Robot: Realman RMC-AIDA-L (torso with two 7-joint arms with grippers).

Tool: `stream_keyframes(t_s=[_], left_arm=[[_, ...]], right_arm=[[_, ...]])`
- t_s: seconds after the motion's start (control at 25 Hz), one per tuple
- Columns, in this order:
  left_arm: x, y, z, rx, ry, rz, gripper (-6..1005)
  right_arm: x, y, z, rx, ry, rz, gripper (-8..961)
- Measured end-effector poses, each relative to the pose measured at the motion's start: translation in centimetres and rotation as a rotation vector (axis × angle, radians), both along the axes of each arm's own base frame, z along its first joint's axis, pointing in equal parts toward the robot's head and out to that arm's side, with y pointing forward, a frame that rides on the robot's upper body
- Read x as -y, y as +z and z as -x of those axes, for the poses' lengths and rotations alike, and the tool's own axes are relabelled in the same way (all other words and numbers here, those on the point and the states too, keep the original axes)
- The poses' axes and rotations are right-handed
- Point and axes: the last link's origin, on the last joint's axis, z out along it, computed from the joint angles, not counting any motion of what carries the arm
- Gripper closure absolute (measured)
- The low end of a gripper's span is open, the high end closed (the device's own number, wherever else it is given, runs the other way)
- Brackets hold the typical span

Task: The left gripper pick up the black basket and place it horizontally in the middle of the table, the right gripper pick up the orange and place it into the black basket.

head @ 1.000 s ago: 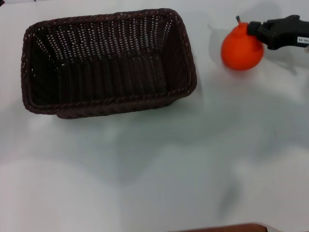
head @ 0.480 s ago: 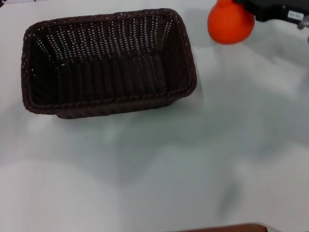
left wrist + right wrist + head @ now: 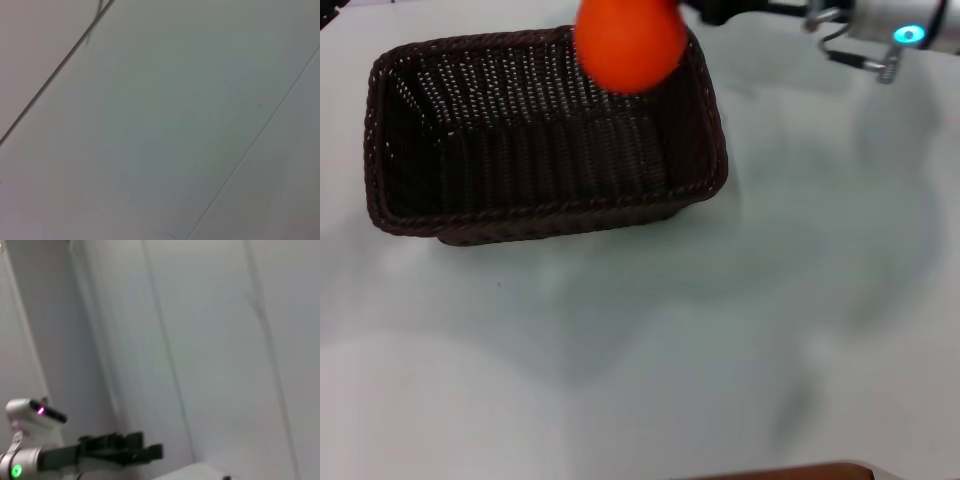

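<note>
Inspector: Checking stage one. Large rectangular, dark brown-black woven wicker black basket [image 3: 535, 215]: placed?

Clerk: Placed, by the look of it. Standing upright on the plain white, smooth tabletop [image 3: 720, 330], long side running across, near the middle though set somewhat toward the robot's left. Nothing inside as yet.

Inspector: Noted. Left claw [image 3: 152, 452]?

Clerk: Picked out only far off in the right wrist view, dark and bar-like, well apart from the basket. Open or closed: cannot tell. Judged idle.

Inspector: Stage two, then. Small, round, bright orange fruit, the orange [image 3: 630, 42]?

Clerk: Held up off the tabletop, above the far right part of the basket, overlapping the far rim in the head view. Not yet inside.

Inspector: Right claw [image 3: 705, 10]?

Clerk: Mostly cut off at the top edge of the head view, just beside the fruit. Judged closed on the orange, given the fruit hanging clear of any support; contact itself not visible.

Inspector: Outstanding?

Clerk: Lowering into the basket, releasing, pulling clear. Recommend centring over the basket floor first, to avoid clipping the braided rim.
</note>
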Motion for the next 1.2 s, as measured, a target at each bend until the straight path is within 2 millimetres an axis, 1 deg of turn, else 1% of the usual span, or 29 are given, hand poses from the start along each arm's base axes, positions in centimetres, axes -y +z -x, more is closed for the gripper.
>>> stream_keyframes(t_s=[0.08,0.16,0.28,0.44,0.56,0.64,0.72,0.84,0.92,1.0,1.12,1.16,1.2], left_arm=[[0.0,0.0,0.0,0.001,0.001,0.001,323],[0.1,-0.2,0.1,0.004,0.003,0.003,323],[0.2,-0.3,0.2,0.009,0.007,0.000,324],[0.1,-0.3,0.2,0.006,0.004,-0.009,324],[0.1,-0.3,0.2,0.005,0.000,-0.017,324],[0.1,-0.1,0.2,0.007,0.001,-0.034,324],[0.3,0.4,0.6,0.015,0.013,-0.087,324],[1.0,1.2,1.6,0.034,0.047,-0.233,324],[1.8,1.7,2.4,0.054,0.076,-0.370,324],[2.7,1.9,2.9,0.057,0.091,-0.484,324],[3.9,1.9,3.5,0.051,0.114,-0.639,325],[4.2,1.9,3.6,0.042,0.122,-0.681,325],[4.5,1.8,3.8,0.035,0.134,-0.724,325]], right_arm=[[-0.1,-1.1,0.7,0.022,0.011,0.019,918],[-0.1,-2.0,1.0,0.035,0.011,0.036,872],[0.1,-2.6,1.1,0.029,0.004,0.044,803],[0.1,-2.3,0.5,-0.006,-0.023,0.025,622],[0.1,-1.0,-0.8,-0.077,-0.073,-0.049,494],[0.2,0.5,-2.3,-0.151,-0.122,-0.146,410],[0.4,1.8,-4.1,-0.224,-0.178,-0.250,327],[1.0,3.7,-7.3,-0.323,-0.282,-0.443,266],[1.5,4.7,-9.4,-0.370,-0.357,-0.568,225],[2.2,5.5,-11.4,-0.416,-0.440,-0.693,184],[3.3,6.2,-13.5,-0.432,-0.523,-0.845,122],[3.6,6.3,-14.0,-0.427,-0.538,-0.877,102],[3.9,6.4,-14.3,-0.424,-0.549,-0.906,102]])
